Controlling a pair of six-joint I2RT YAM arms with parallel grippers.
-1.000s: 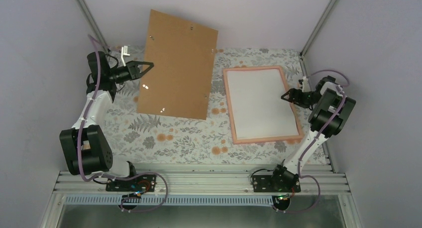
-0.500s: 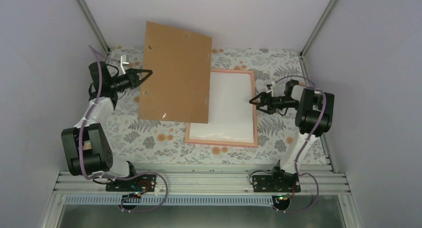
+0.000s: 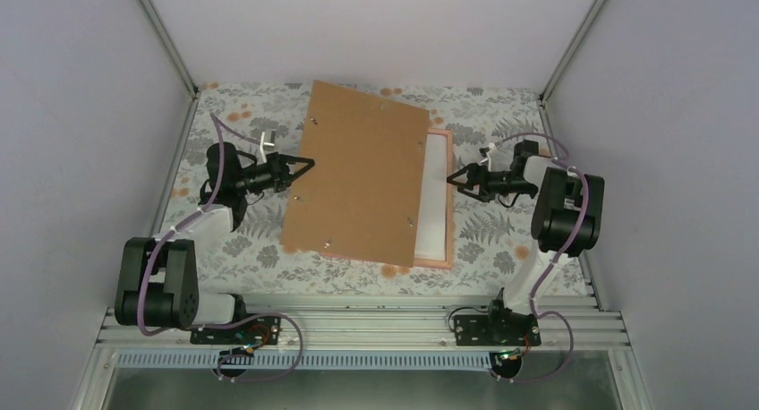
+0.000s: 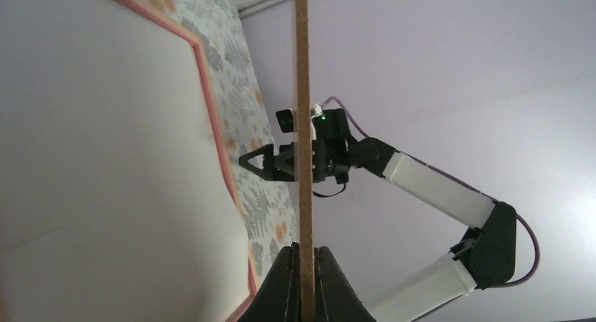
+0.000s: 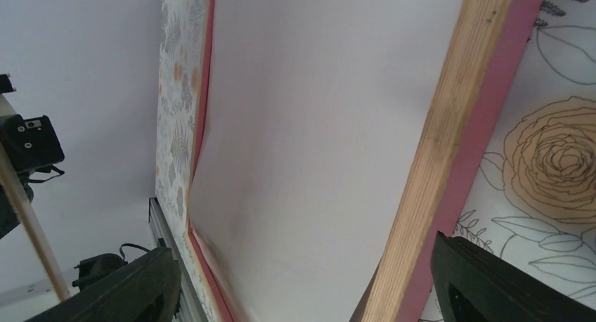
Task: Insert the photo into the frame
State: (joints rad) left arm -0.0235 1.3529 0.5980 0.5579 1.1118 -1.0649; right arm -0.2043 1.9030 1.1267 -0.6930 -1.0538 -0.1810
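Cardboard backing board (image 3: 358, 177) hangs tilted over the floral table (image 3: 501, 115), hiding most of the frame (image 3: 434, 262), which lies face-down below it. The photo (image 3: 433, 204) sits inside the frame, white back up, showing at the board's 3 o'clock. Seating looks done and backing remains. The left gripper (image 3: 307, 166) pinches the board's 9 o'clock edge; the right gripper (image 3: 454, 180) gapes empty by the frame's 3 o'clock rail.

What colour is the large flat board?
The board is plain brown, clearest in the top view.

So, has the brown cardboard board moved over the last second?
Yes. The cardboard board, held by the left end effector, has shifted right, away from the left corner post, and now overlaps most of the frame.
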